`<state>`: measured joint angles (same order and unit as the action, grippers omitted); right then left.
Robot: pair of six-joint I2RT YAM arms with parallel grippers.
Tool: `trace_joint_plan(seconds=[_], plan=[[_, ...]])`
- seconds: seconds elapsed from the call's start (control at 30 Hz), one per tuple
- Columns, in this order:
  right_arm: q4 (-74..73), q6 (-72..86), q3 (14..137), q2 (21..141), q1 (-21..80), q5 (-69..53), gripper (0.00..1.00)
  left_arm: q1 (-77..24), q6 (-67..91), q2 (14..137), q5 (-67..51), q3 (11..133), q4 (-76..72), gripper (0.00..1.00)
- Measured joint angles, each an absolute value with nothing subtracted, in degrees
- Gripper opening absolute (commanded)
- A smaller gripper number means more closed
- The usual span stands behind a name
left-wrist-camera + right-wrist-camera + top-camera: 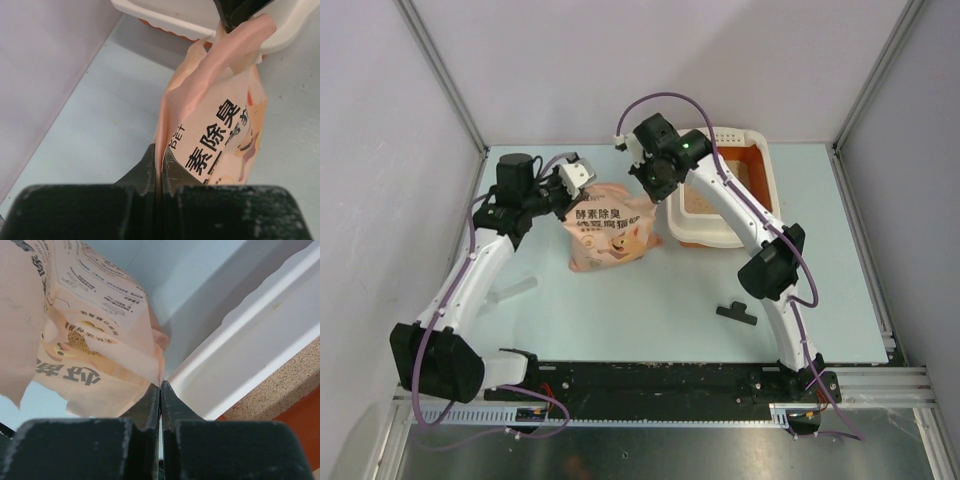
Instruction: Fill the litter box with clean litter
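The pink-peach bag of clean litter hangs between my two grippers, left of the litter box. My left gripper is shut on the bag's upper left edge, the film pinched flat between the jaws. On the opposite top corner of the bag, my right gripper is shut as well, its tips just short of the box's cream-white rim. Tan granules lie inside the orange-walled box. The bag's mouth is hidden.
A small black clip lies on the pale blue table, near the right arm's elbow. Grey walls close in the left, back and right sides. The litter box stands against the back right corner.
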<state>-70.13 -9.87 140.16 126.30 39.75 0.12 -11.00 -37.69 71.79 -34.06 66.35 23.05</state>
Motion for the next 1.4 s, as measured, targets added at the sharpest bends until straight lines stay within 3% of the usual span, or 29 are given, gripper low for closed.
trace_joint_plan(seconds=[0.4, 0.57, 0.6, 0.7, 0.8, 1.1, 1.3, 1.4], plan=[[-70.70, -8.45, 142.08, 126.80, 39.35, 3.79, 0.01, -11.09, -38.06, 74.02, -35.94, 65.89, 16.40, 0.00], [-70.57, -7.60, 141.78, 126.91, 39.09, 5.19, 0.23, -11.14, -37.43, 73.25, -36.82, 63.81, 13.65, 0.00], [-70.35, -7.57, 141.88, 126.96, 39.00, 5.15, 0.39, -11.20, -37.30, 73.17, -36.86, 63.57, 13.32, 0.00], [-69.63, -8.27, 143.15, 127.37, 39.00, 4.78, 0.59, -11.38, -36.38, 73.14, -36.88, 63.51, 12.93, 0.00], [-68.14, -9.91, 143.92, 127.68, 39.20, 3.70, 0.65, -11.49, -35.70, 73.14, -36.91, 63.51, 12.88, 0.00], [-67.13, -10.52, 142.10, 128.55, 42.19, 5.65, 0.65, -11.51, -34.87, 73.14, -37.12, 63.51, 12.82, 0.00], [-67.07, -9.91, 141.38, 128.62, 38.48, 8.03, 0.64, -11.55, -34.87, 73.12, -36.67, 63.51, 12.73, 0.00], [-67.05, -9.89, 141.38, 128.60, 35.79, 6.17, 0.66, -11.68, -34.81, 73.12, -36.58, 63.51, 12.58, 0.23]])
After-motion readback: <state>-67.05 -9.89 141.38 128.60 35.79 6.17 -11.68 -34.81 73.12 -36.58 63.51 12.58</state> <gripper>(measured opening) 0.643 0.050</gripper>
